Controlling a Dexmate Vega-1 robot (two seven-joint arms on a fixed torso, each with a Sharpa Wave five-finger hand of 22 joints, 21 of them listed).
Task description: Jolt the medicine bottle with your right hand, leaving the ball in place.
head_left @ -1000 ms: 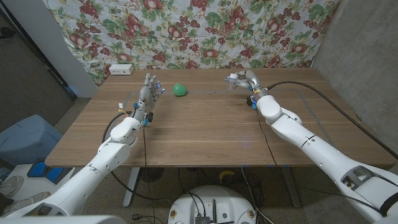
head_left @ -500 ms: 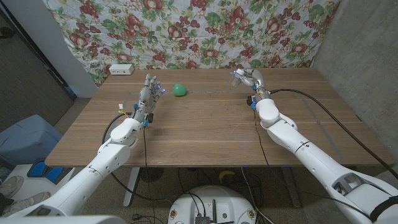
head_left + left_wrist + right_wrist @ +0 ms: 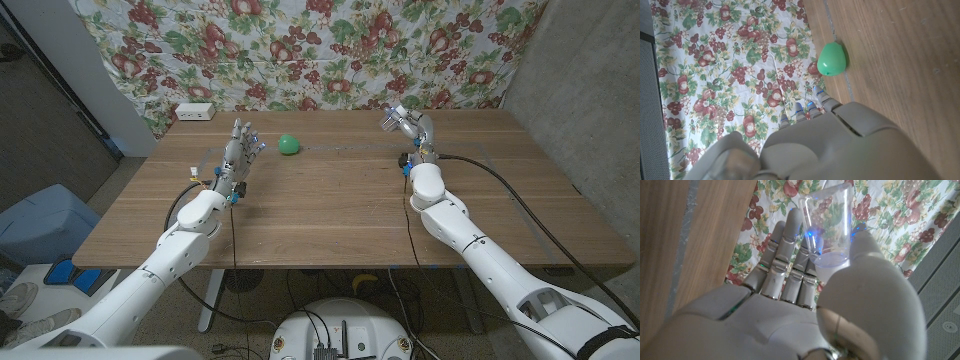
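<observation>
Right hand (image 3: 805, 305) gripping clear medicine bottle (image 3: 827, 227), raised above table (image 3: 330, 200)

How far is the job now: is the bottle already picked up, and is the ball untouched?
Done: the right robot hand holds the clear bottle, lifted at the far right of the table. In hand: the shaking itself. The green ball lies apart from the left robot hand.

Ball (image 3: 289, 145) far left of medicine bottle (image 3: 392, 118), well apart.
</observation>
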